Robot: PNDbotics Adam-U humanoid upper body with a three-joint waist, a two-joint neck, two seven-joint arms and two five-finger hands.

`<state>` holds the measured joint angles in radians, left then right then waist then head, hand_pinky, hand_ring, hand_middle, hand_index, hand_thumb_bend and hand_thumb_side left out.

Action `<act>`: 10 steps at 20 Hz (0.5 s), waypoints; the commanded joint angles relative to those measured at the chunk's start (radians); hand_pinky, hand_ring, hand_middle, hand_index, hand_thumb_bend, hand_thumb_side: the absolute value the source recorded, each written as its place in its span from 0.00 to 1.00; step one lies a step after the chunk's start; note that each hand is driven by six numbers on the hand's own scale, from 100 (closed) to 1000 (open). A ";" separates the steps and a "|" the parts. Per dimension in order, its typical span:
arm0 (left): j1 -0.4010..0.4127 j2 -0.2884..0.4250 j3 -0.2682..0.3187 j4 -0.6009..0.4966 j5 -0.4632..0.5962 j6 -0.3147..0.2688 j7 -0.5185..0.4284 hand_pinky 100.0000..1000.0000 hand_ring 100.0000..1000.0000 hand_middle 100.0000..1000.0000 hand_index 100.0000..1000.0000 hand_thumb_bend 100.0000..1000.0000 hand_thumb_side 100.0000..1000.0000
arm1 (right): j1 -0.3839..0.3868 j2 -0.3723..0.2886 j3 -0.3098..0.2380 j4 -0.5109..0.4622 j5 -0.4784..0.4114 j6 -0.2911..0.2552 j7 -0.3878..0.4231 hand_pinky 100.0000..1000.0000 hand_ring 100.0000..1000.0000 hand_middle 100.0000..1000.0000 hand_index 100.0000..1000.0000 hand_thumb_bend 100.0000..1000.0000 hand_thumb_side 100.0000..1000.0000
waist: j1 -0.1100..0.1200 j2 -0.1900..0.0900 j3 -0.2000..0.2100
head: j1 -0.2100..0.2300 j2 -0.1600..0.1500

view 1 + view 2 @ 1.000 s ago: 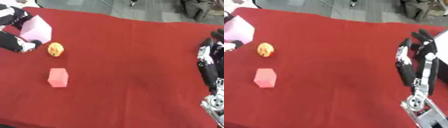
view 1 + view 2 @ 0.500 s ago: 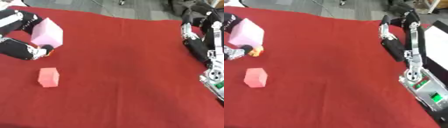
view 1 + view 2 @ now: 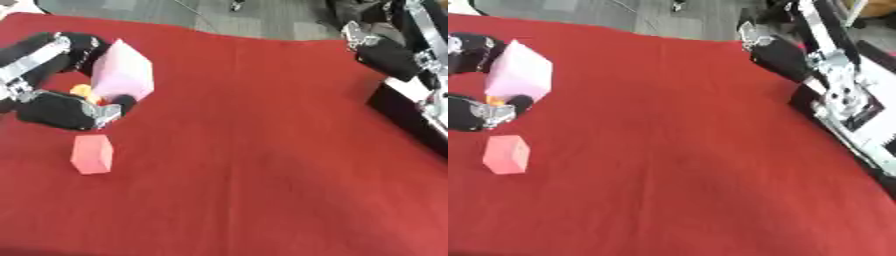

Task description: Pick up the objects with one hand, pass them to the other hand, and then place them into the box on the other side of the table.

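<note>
- One pale pink box (image 3: 122,71), large, tilted, near the table's (image 3: 262,165) left edge toward the far corner.
- One small coral-pink block (image 3: 92,154), upright on the red cloth, near the left edge, nearer than the box.
- One small orange thing (image 3: 83,91), partly hidden, just beside the pale box.
- Two robot hands: left hand (image 3: 66,107) at the left edge, fingers curled round the pale box; right hand (image 3: 776,52) over the far right corner.
- One red-covered table.
</note>
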<state>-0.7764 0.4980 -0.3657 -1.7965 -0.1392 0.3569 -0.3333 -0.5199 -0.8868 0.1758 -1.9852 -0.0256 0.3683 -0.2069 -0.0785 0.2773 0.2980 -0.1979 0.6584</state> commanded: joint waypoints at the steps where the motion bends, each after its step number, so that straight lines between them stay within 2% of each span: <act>1: -0.001 -0.013 -0.008 -0.026 0.027 -0.044 0.040 0.72 0.60 0.50 0.33 0.00 0.08 | -0.058 -0.025 0.008 -0.015 0.043 0.065 0.122 0.78 0.69 0.89 0.81 0.00 0.36 | 0.004 -0.028 -0.007 | -0.003 0.012; 3: 0.006 -0.028 -0.016 -0.027 0.017 -0.069 0.060 0.72 0.60 0.50 0.33 0.00 0.08 | -0.095 -0.010 0.027 -0.015 0.086 0.097 0.205 0.79 0.70 0.89 0.82 0.00 0.36 | 0.005 -0.032 -0.012 | -0.001 0.018; 6: 0.022 -0.068 -0.029 -0.019 0.011 -0.105 0.089 0.71 0.58 0.49 0.32 0.00 0.10 | -0.156 0.022 0.068 -0.015 0.156 0.141 0.312 0.80 0.72 0.89 0.83 0.01 0.30 | 0.004 -0.038 -0.020 | -0.003 0.027; 10: 0.042 -0.119 -0.049 0.001 0.015 -0.150 0.121 0.70 0.56 0.48 0.32 0.00 0.12 | -0.211 0.078 0.125 -0.015 0.240 0.193 0.395 0.80 0.73 0.89 0.83 0.03 0.27 | 0.001 -0.042 -0.027 | -0.010 0.030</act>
<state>-0.7252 0.3853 -0.4123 -1.7890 -0.1242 0.2231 -0.2227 -0.7129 -0.8066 0.2950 -1.9857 0.1859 0.5474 0.1630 -0.0816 0.2633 0.2714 -0.2037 0.6846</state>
